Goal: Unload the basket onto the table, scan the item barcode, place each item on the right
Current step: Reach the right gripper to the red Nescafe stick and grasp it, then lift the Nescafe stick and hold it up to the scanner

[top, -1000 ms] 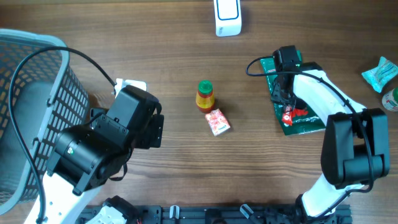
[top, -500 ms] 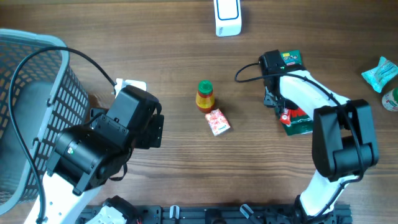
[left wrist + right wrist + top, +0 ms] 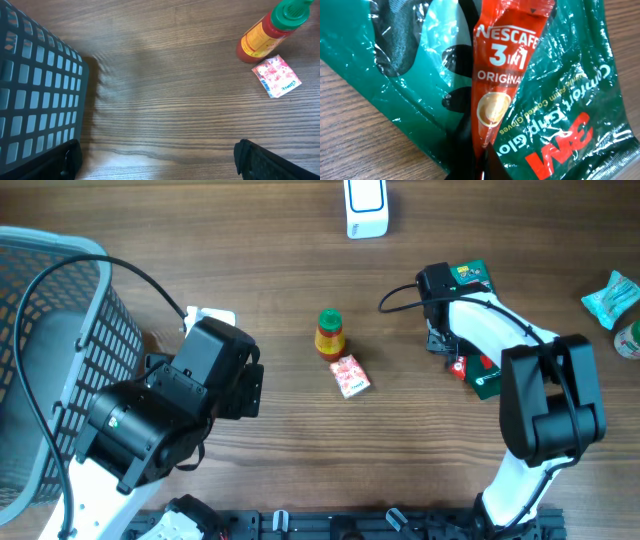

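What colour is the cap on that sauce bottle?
Green; the cap shows best in the left wrist view.

Our left arm (image 3: 165,420) and right arm (image 3: 497,330) are blocky black housings on white links, each trailing a black cable (image 3: 130,268).

Seen through the right wrist camera, the red sachet (image 3: 500,75) in the middle of the frame carries "NESCAFE" in white, then "3in1" and "ORIGINAL" beneath it. The green packet (image 3: 580,100) under it is printed upside down: "Comfort Grip" in yellow on the right, a smaller line ending "Coated Gloves", and a big red and white "3M" at the lower right. Print on the other goods is too small to read.
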Motion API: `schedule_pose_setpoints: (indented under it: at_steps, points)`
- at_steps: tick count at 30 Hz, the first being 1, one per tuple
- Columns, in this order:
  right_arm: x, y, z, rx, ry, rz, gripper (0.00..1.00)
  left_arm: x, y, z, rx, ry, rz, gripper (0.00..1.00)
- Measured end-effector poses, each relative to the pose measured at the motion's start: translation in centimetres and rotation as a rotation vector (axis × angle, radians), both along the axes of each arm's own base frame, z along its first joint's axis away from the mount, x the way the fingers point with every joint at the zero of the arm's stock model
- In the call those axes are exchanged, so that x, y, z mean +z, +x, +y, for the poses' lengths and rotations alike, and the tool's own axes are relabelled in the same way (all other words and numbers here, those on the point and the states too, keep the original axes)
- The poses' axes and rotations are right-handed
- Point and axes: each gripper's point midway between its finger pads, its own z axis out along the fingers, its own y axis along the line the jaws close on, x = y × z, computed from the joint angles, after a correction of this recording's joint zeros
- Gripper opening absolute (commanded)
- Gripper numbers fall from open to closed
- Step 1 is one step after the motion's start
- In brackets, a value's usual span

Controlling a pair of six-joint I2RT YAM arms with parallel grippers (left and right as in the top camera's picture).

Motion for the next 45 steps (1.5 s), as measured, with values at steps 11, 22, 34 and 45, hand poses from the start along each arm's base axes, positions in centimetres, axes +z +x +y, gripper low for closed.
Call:
schedule_pose_setpoints:
  at_steps: [11, 22, 34, 45]
  points:
    - [2.6, -0.5, 13.0, 0.34, 0.765, 0.079, 0.05, 0.0, 0.0, 0.0, 0.0, 0.0, 0.0, 1.0]
    - [17.7, -6.2, 21.6, 0.797, 1.572, -0.052, 0.05, 0.0, 0.0, 0.0, 0.0, 0.0, 0.0, 1.0]
    - [23.6, -9.6, 22.1, 1.064, 1.849, -0.289, 0.04, 0.0, 0.0, 0.0, 0.0, 0.0, 0.0, 1.0]
    - [23.7, -9.8, 23.2, 1.814, 1.503, -0.814, 0.04, 0.0, 0.0, 0.0, 0.0, 0.0, 0.0, 1.0]
